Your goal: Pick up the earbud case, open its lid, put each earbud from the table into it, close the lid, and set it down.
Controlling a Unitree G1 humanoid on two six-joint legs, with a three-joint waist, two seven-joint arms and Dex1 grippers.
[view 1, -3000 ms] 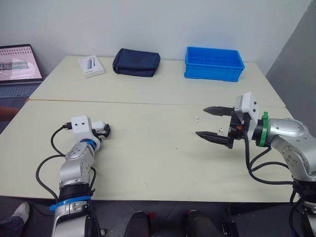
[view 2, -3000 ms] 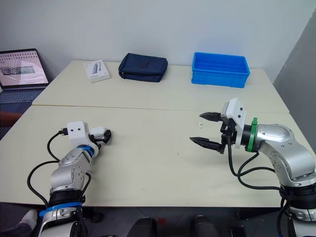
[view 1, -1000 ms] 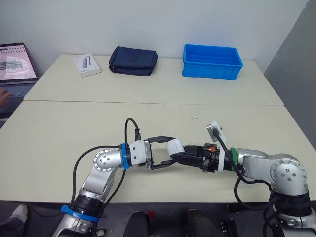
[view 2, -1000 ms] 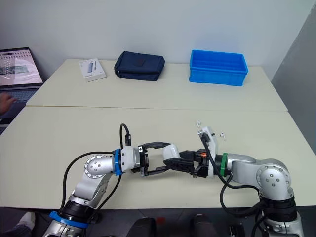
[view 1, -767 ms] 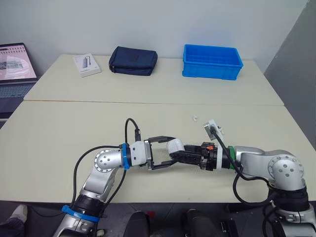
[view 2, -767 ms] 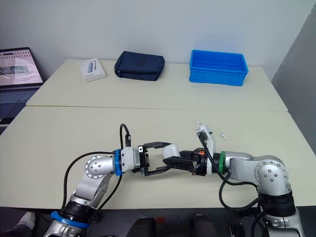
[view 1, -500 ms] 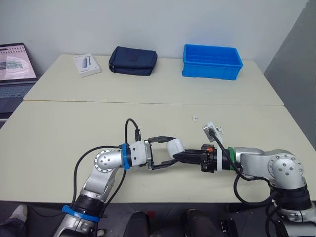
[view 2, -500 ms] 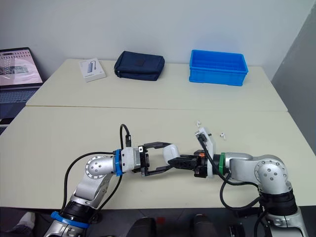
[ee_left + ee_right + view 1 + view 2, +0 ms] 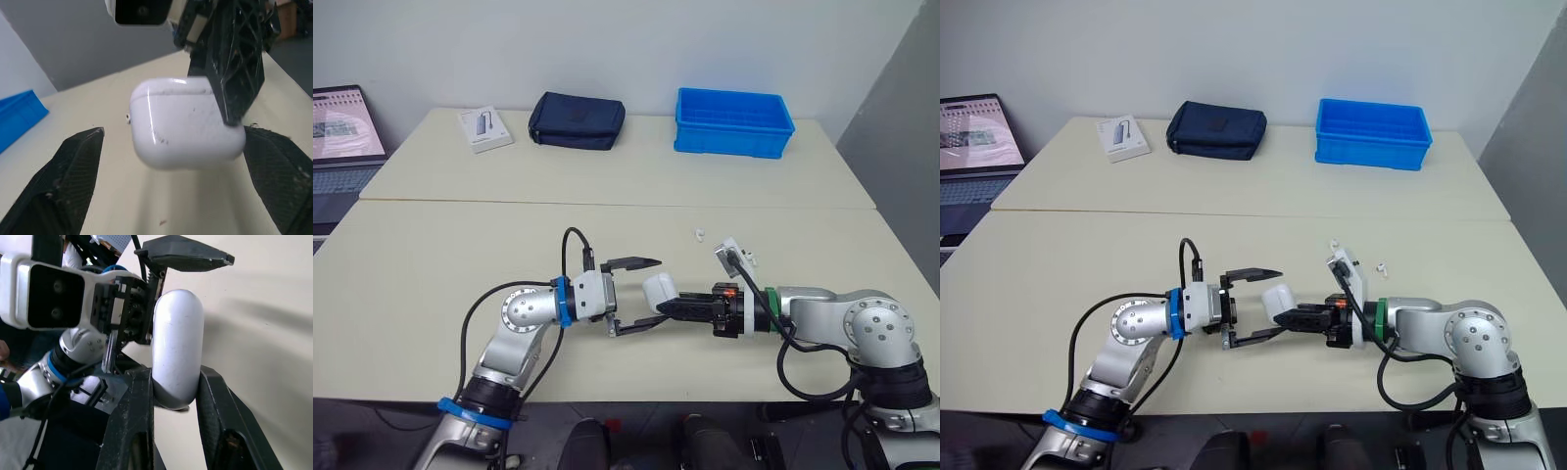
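Observation:
The white earbud case hangs just above the near middle of the table, lid closed, with my right gripper shut on its lower end. In the right wrist view the case stands between both black fingers. My left gripper is open, one finger on each side of the case without touching it. The left wrist view shows a clear gap between the case and the left finger only. Two small white earbuds lie on the table to the right, one farther back and one by my right wrist.
Along the far table stand a blue bin, a navy pouch and a white box. A laptop sits off the table's left end. A seam joins the two tables.
My right gripper closed on the case while my left still held it. My left gripper then opened wide and let go.

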